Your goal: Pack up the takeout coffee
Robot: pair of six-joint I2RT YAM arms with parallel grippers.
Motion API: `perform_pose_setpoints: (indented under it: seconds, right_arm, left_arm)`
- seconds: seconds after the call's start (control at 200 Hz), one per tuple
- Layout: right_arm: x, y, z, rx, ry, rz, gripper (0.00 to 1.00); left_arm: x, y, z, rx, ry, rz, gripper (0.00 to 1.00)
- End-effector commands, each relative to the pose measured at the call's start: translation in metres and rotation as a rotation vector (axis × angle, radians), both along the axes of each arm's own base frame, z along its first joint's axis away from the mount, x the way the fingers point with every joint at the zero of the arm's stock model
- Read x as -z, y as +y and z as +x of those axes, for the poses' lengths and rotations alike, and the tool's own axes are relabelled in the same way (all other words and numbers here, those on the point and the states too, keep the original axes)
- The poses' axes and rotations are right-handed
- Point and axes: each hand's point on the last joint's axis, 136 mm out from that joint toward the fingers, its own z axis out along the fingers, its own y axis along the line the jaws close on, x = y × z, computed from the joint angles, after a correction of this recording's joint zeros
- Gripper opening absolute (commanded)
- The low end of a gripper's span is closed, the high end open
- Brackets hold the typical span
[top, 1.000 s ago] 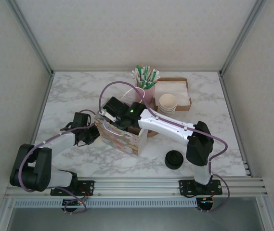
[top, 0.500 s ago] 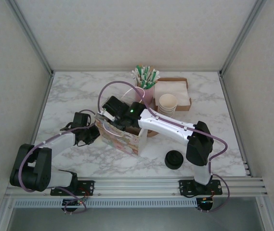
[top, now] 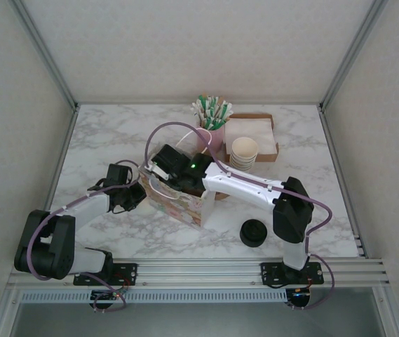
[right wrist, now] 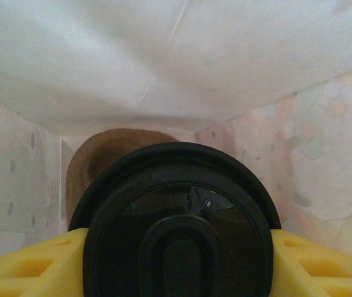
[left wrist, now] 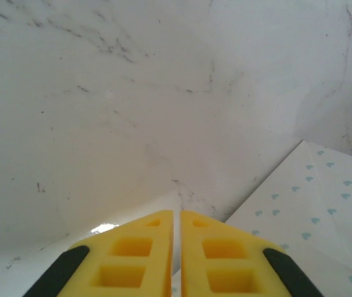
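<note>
Centrally, on the marble table (top: 101, 140): upright patterned paper bag (top: 178, 202), mouth open. Reaching into it from the right and from above: right gripper (top: 163, 172), fingers (right wrist: 27, 263) spread and clamped on either side of the takeout coffee (right wrist: 176, 235), inside the bag. Wrist view of the same: round black lid between the yellow fingers, pale bag walls all around, a brown rounded shape (right wrist: 101, 154) just beyond the lid; cup body hidden beneath the lid. At the bag's left rim: left gripper (top: 134, 191), yellow fingers (left wrist: 132, 253) pressed together but for a hairline gap, holding nothing, the bag's white paper edge beyond them. Beyond the bag, on the far side: pink holder (top: 215, 139) of green-and-white straws (top: 213, 111), cardboard tray (top: 276, 137) with white napkins (top: 252, 128), stack of lidless cream cups (top: 244, 151) at its near left corner. Near right, close to the right arm's base: pile of black lids (top: 253, 232).
</note>
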Motion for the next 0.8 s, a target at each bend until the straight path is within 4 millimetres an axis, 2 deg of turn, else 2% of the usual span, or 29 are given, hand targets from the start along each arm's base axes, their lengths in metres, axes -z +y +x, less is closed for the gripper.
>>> perform_pose_setpoints:
  seconds: [0.0,0.295,0.556,0.796]
  right_arm:
    - [0.007,-0.004,-0.009,0.015,0.028,-0.002,0.46]
    - [0.027,-0.02,-0.017,0.056,0.096,-0.084,0.47]
    - [0.046,-0.031,-0.031,0.105,0.262,-0.151,0.47]
    - [0.061,-0.04,-0.035,0.139,0.326,-0.192,0.47]
  left_arm:
    - [-0.004,-0.001,0.003,0.018,-0.006,0.016,0.12]
    - [-0.004,-0.001,0.003,0.018,-0.005,0.015,0.11]
    - [-0.003,-0.001,0.003,0.017,-0.006,0.018,0.11]
    - [-0.004,-0.001,0.003,0.016,-0.005,0.018,0.11]
